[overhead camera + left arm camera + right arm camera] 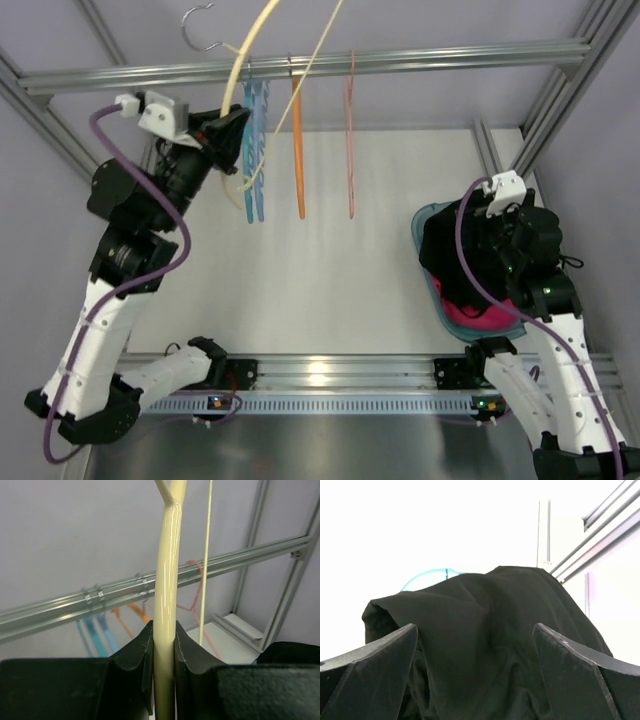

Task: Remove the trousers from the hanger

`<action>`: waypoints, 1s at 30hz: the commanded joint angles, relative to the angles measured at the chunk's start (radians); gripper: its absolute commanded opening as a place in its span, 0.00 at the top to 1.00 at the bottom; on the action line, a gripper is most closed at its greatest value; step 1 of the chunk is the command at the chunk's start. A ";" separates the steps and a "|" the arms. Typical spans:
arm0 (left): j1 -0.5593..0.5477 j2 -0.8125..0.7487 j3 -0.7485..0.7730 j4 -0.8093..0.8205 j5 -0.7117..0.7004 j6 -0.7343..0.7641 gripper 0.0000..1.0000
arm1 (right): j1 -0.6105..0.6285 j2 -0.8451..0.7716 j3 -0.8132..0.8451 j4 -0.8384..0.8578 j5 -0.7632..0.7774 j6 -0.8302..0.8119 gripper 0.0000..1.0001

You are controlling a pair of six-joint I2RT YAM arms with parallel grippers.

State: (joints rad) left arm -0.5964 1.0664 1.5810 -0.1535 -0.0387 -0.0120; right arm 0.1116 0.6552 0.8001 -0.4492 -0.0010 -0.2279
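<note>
The cream hanger (238, 70) is off the rail at the upper left, tilted, its metal hook above the bar. My left gripper (238, 135) is shut on its thick arm, and the left wrist view shows the hanger (166, 580) pinched between the two fingers of the gripper (164, 645). The hanger is bare. The black trousers (450, 250) lie bunched in a teal basket at the right. My right gripper (482, 255) hangs just over them. In the right wrist view it (475, 630) stands wide open, the trousers (485, 610) heaped between and below the fingers, not pinched.
The teal basket (424, 228) also holds a magenta-pink cloth (470, 315) under the trousers. Light-blue hangers (255, 140), an orange hanger (297, 140) and a thin pink hanger (351, 140) hang from the metal rail (420, 58). Frame posts stand at the right.
</note>
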 commanded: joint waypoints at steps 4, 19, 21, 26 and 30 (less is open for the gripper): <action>0.291 -0.322 -0.197 0.071 0.163 -0.089 1.00 | -0.016 0.038 0.085 0.017 -0.039 -0.007 0.00; 0.583 -0.796 -0.420 -0.384 -0.058 0.199 1.00 | -0.015 0.153 0.174 0.026 -0.091 0.013 0.01; 0.583 -0.775 -0.391 -0.455 -0.130 0.257 1.00 | -0.016 0.164 0.186 0.026 -0.102 0.021 0.01; 0.580 -0.708 -0.346 -0.665 -0.165 0.345 1.00 | -0.016 0.189 0.205 0.027 -0.106 0.036 0.01; 0.578 -0.675 -0.355 -0.777 -0.121 0.392 1.00 | -0.016 0.184 0.198 0.027 -0.105 0.038 0.01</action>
State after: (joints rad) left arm -0.0204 0.3603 1.2030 -0.8196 -0.1619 0.3046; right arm 0.1101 0.8463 0.9520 -0.4576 -0.0891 -0.2050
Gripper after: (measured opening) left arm 0.207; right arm 0.993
